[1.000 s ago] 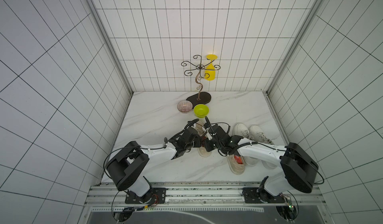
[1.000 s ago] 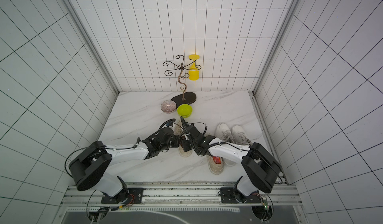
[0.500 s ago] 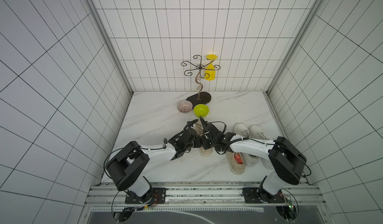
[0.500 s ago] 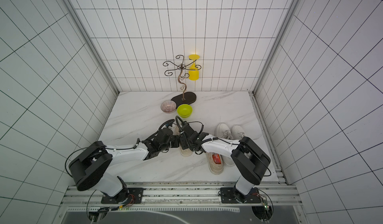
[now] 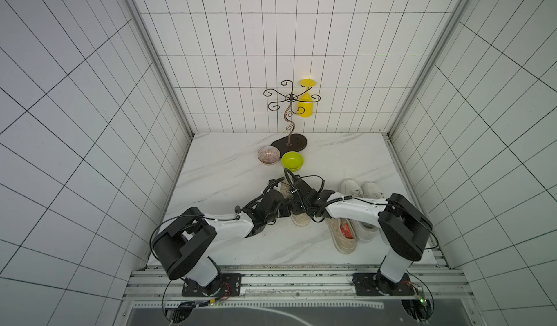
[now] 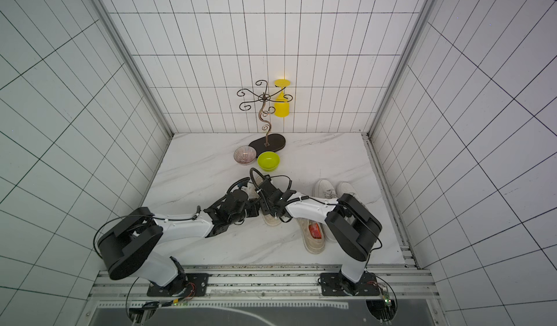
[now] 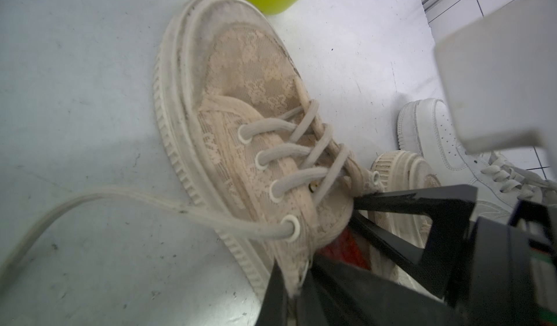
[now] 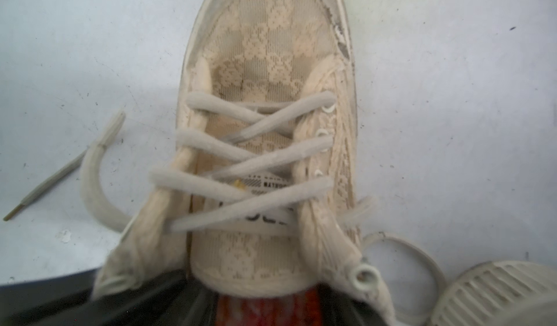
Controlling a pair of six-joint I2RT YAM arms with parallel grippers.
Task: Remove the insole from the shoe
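**Both jaws at the shoe mouth, insole not out yet**

My left jaws are pinched tight on the side wall of the beige lace-mesh sneaker w/ a cream ribbed sole, right at the collar by the top eyelet. My right jaws sit at the same opening from the other side. No view shows whether they're apart or gripping anything, so I can't tell. The red patterned insole lies inside the shoe, only a strip showing below the tongue's edge.

Room: the toe rim points at the lime-green plastic bowl, near but not touching. Left of the shoe is bare white marble table out to the wall, w/ only a loose cream lace trailing over it. Right is tight. The matching beige sneaker lies just beside, its toe cap next to my shoe's heel end. A pair of white leather sneakers lies beyond it, toward the table's right edge.

Far side: a pink striped bowl & a black scroll-wire stand on an oval base, w/ a yellow plastic goblet hung upside down. A bare strip runs btwn the shoes & the table's front edge.
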